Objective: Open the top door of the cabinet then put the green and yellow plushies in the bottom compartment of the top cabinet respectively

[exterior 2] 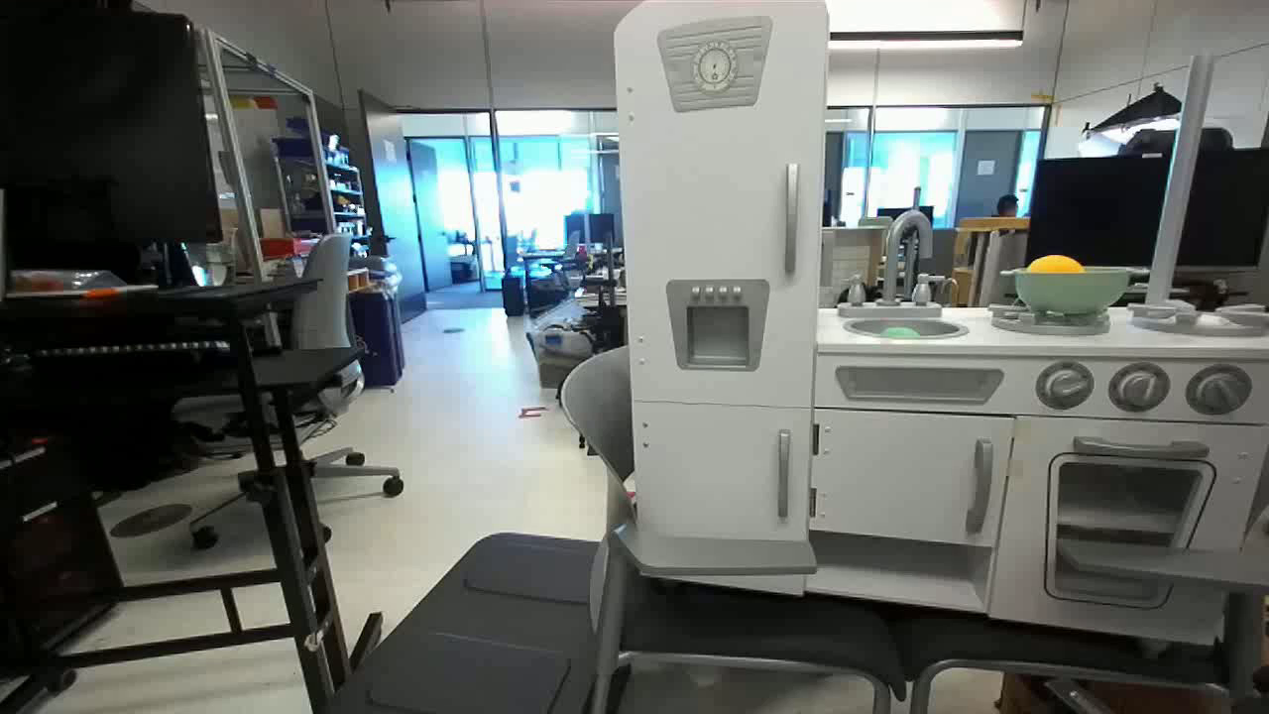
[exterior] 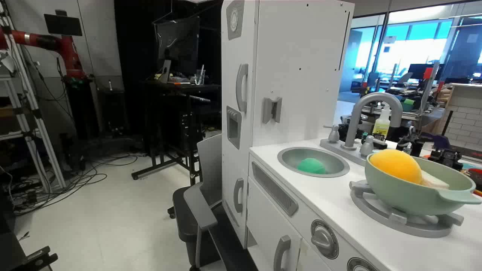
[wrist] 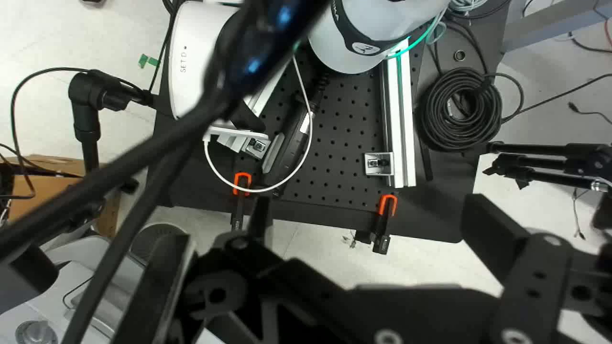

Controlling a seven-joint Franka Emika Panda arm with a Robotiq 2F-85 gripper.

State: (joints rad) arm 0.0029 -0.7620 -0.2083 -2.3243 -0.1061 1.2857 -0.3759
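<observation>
The tall white cabinet's top door [exterior: 239, 45] is shut in both exterior views, also [exterior 2: 719, 178], with a grey vertical handle [exterior 2: 791, 218] on its right side. The bottom compartment behind it is hidden. The green plushie [exterior: 311, 165] lies in the grey sink [exterior: 340, 169] and only its top shows in an exterior view [exterior 2: 900, 333]. The yellow plushie [exterior: 395, 165] sits in a pale green bowl [exterior: 410, 197] on the burner. My gripper [wrist: 369, 212] is open and empty in the wrist view, fingers wide apart, over a black pegboard table and floor, away from cabinet and plushies.
A grey faucet [exterior: 376, 99] stands behind the sink. A white piece [exterior: 433, 180] shares the bowl. Grey chairs [exterior 2: 714, 555] stand in front of the cabinet. The pegboard table [wrist: 344, 138] holds the white robot base [wrist: 392, 28], metal rails and two orange-tipped clamps [wrist: 388, 205].
</observation>
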